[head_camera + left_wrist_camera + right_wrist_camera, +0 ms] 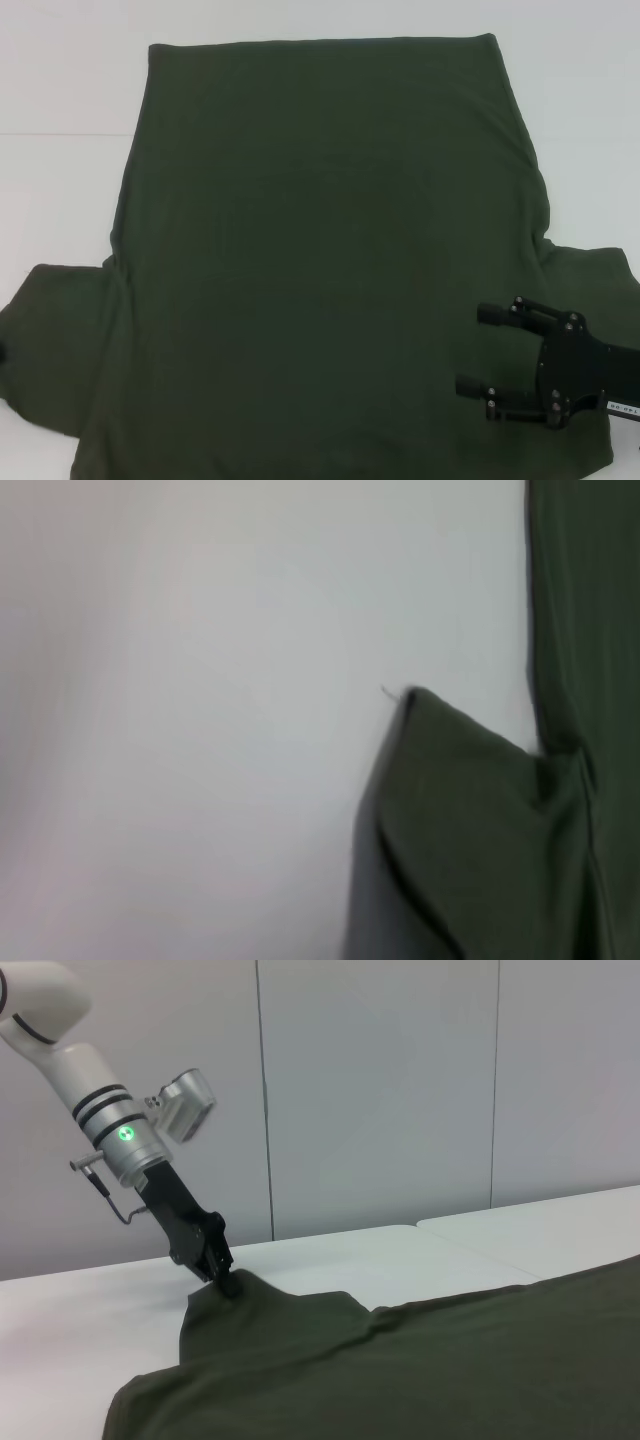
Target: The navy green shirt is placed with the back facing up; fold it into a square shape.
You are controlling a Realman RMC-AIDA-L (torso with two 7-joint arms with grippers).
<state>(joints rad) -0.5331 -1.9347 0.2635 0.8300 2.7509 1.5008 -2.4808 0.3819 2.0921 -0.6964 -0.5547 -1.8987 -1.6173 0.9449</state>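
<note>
The navy green shirt (320, 260) lies spread flat on the white table, hem at the far side and sleeves toward me. My right gripper (480, 350) hovers over the shirt's near right part, beside the right sleeve (590, 285), open with nothing between its fingers. My left gripper (228, 1282) shows in the right wrist view at the tip of the left sleeve (265, 1320), shut on the cloth, which rises to a small peak there. In the head view only a dark speck of the left gripper (3, 352) shows at the picture's edge. The left sleeve's corner (450, 780) looks lifted off the table.
The white table (60, 200) extends bare to the left, right and beyond the shirt's hem. A grey panelled wall (380, 1090) stands behind the table. The left arm (110, 1120) slants down over the table's left side.
</note>
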